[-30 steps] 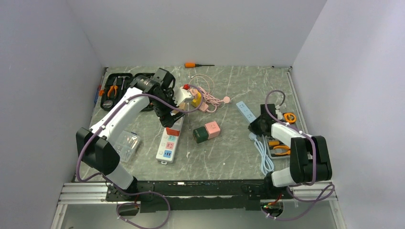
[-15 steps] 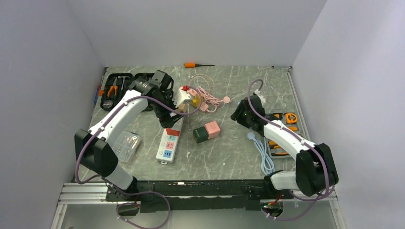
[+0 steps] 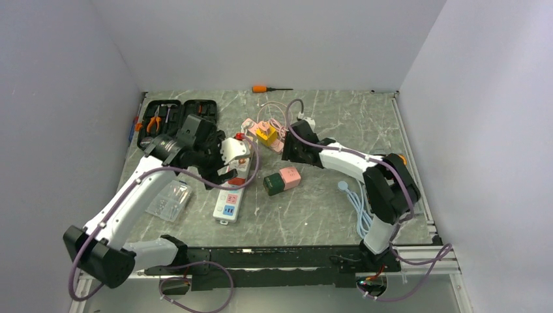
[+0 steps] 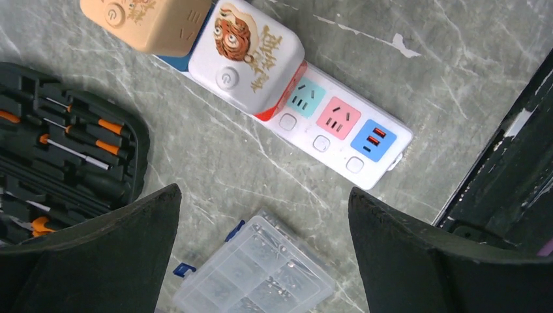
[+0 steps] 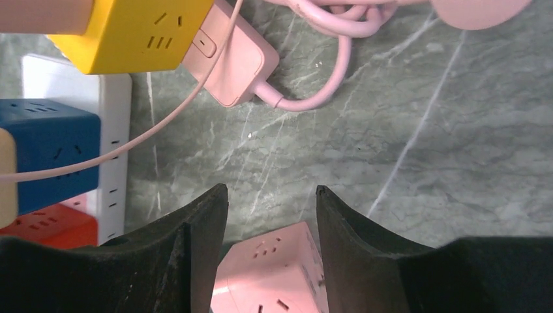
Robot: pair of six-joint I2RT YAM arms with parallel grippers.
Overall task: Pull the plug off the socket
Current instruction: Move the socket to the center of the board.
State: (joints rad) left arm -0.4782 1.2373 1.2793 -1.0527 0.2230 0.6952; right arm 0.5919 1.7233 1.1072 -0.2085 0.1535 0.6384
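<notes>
Across the grey marbled table (image 3: pixel 345 124) we judge the job barely begun: both arms reach in from 6 o'clock and neither has hold of anything. Our left pincer (image 4: pixel 264 195) hangs empty with its jaws spread wide above the white power strip (image 4: pixel 339 127). The strip lies toward 8 o'clock of the table's middle and carries a white cube (image 4: pixel 251 55) with a tiger picture on it. Our right pincer (image 5: pixel 270 192) stands partly open and also empty, over bare stone, with a pink cube (image 5: pixel 270 274) showing beneath it at 6 o'clock. The flat pink end of a power strip sits at about 11 o'clock from those fingertips, near them but apart, and close to 12 o'clock of the table's middle seen from overhead. It sticks out from under the yellow socket cube (image 5: pixel 130 29), at the cube's 4 o'clock. Its pink cable (image 5: pixel 332 78) loops off toward 2 o'clock. What is left is to bring the right pincer onto the plug, close on it, and draw it off the socket.
</notes>
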